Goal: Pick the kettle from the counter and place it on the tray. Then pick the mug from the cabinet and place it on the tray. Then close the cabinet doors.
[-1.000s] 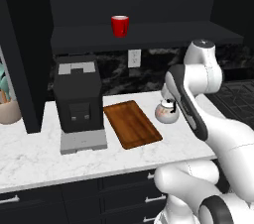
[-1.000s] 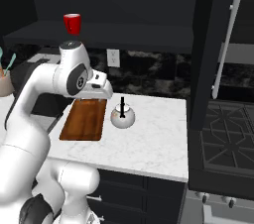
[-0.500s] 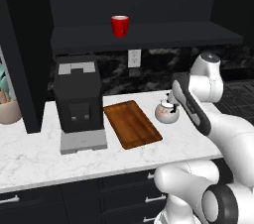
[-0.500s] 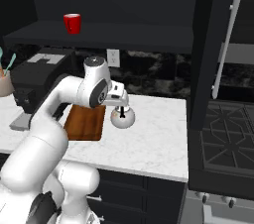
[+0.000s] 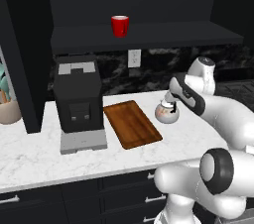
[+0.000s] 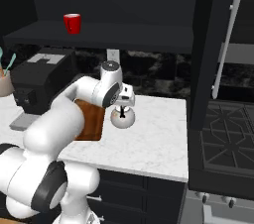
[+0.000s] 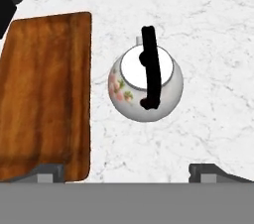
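The cabinet (image 5: 134,0) stands open above everything, dark and wide, with one door (image 6: 213,44) swung out at the right, its long silver handle (image 6: 225,44) upright. Below it runs the white marble counter (image 5: 44,153) over dark drawers (image 5: 59,203). A black coffee machine (image 5: 78,100) sits on the counter towards the left, and a beige pot (image 5: 9,111) of utensils stands further left.

The white arm (image 6: 74,114) reaches forward from the base and bends down at the wrist, so the hand points straight down over the counter. The gripper (image 6: 122,107) hangs right above the kettle (image 7: 146,82), its two fingers (image 7: 47,173) spread wide on either side and touching nothing.

The wooden tray (image 5: 132,123) lies flat on the counter between the coffee machine and the kettle, with nothing on it. The kettle stands upright on the marble just beside the tray's edge, apart from it, its black handle arching over the lid.

The red mug (image 5: 119,25) stands upright on the cabinet shelf (image 5: 149,33), well above and to the left of the kettle.
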Tool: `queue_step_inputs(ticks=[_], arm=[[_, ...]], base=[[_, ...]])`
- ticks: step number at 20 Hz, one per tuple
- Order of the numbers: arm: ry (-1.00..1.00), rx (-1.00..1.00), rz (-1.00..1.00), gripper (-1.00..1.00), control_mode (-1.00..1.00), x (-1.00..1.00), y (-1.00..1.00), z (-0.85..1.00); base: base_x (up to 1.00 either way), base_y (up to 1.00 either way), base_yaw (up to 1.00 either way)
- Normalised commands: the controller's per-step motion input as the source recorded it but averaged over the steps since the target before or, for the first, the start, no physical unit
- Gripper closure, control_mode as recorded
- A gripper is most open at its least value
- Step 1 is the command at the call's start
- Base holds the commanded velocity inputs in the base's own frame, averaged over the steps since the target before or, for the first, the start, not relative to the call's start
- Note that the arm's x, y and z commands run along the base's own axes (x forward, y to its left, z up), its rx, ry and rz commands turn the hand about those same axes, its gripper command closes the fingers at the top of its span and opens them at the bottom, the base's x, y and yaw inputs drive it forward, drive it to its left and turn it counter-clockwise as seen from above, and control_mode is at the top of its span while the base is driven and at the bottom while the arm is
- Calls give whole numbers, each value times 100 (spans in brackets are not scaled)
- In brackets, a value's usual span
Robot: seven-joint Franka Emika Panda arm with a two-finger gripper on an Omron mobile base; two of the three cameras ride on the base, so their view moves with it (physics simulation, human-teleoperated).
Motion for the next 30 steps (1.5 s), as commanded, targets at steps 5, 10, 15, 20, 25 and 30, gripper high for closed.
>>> queue_step_inputs(ticks=[5, 10, 15, 20, 25, 30], arm=[[0, 0, 2, -100, -100, 55, -7, -20], [1, 0, 2, -100, -100, 43, -5, -28], [5, 0, 2, -100, -100, 33, -3, -29], [9, 0, 2, -100, -100, 27, -6, -26], [8, 0, 3, -100, -100, 27, -6, -19], [2, 0, 4, -100, -100, 18, -8, -8]], base=[[0, 0, 0], [0, 0, 0], [0, 0, 0], [0, 0, 0], [0, 0, 0], [0, 0, 0]])
